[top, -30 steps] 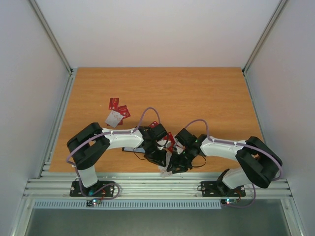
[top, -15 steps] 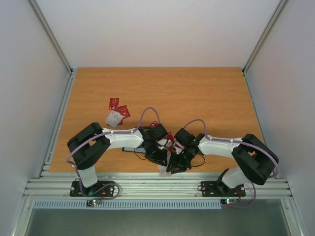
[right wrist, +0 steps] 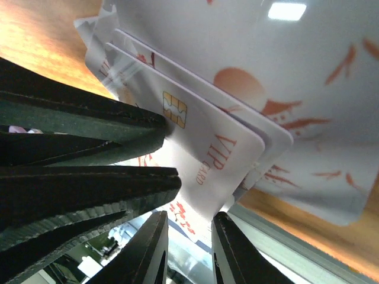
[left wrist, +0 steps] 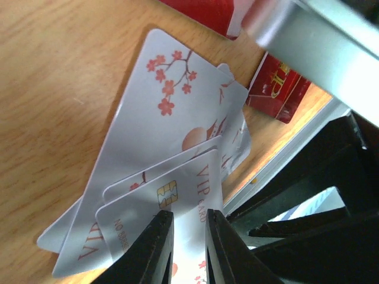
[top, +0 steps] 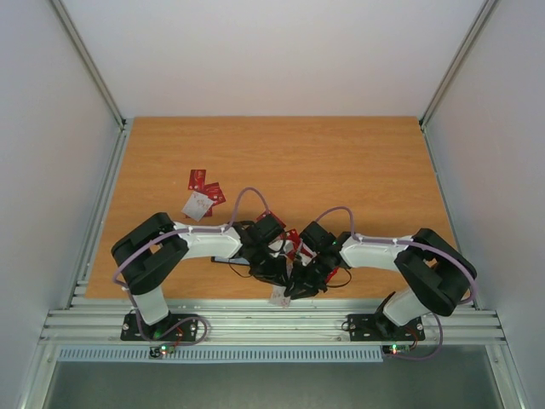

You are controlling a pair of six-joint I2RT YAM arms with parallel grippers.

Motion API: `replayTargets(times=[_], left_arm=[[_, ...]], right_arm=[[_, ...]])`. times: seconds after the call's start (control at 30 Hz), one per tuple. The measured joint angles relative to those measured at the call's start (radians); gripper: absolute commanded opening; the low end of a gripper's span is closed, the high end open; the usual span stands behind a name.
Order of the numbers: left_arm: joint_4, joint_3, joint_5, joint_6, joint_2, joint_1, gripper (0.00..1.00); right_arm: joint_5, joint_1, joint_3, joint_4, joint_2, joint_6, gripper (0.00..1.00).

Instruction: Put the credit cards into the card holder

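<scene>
- The top view shows the whole bench (top: 341, 162). Both arms fold inward and their tips meet close together at the near middle edge.
- Only this view shows three loose credit cards (top: 204, 189), two red and one pale, lying together just behind the left arm.
- Only here does the card holder (top: 221, 258) appear, as a dark flat sliver on the bench just beside the left forearm, mostly hidden.
- The left wrist view shows what the arms hide from above: a fan of pale blossom-printed cards (left wrist: 160, 118) overlapping on the wood, with red cards (left wrist: 278, 83) just beyond them.
- The left end effector (left wrist: 188, 214) has its jaws nearly together, a narrow slot between them. A white chip card (left wrist: 189, 183) marked VIP shows in that slot. I cannot tell whether it is pinched.
- The right wrist view looks down at the same chip card from the opposite side, with the left fingers (right wrist: 118, 127) reaching in and one tip touching the chip.
- The right end effector (right wrist: 188, 218) stands a little apart around the card's edge. I cannot tell whether it is grasping.
</scene>
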Motion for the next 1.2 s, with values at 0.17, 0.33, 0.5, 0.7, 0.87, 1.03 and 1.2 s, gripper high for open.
replayTargets(times=[0.17,0.33,0.5,0.7,0.87,1.03,1.2], left_arm=[[0.102,-0.063,0.038,-0.055,-0.019,0.037,0.19],[0.200,-0.116,0.064,-0.111,-0.032,0.075,0.19],[0.265,-0.158,0.067,-0.162,-0.053,0.114,0.20],[0.168,-0.157,0.002,-0.153,-0.127,0.122,0.28],[0.024,-0.097,-0.056,-0.092,-0.209,0.127,0.33],[-0.101,-0.044,-0.123,-0.001,-0.238,0.127,0.37],[-0.193,-0.043,-0.167,0.084,-0.196,0.127,0.42]], right_arm=[[-0.010,-0.009,-0.014,0.076,0.023,0.039,0.22],[-0.022,-0.010,-0.024,0.184,0.048,0.089,0.22],[-0.021,-0.011,-0.027,0.276,0.064,0.128,0.22],[0.014,-0.019,-0.002,0.234,0.031,0.113,0.22],[0.051,-0.021,0.048,0.068,-0.076,0.040,0.22],[0.119,-0.023,0.075,-0.100,-0.154,-0.009,0.24],[0.171,-0.025,0.076,-0.208,-0.168,-0.014,0.26]])
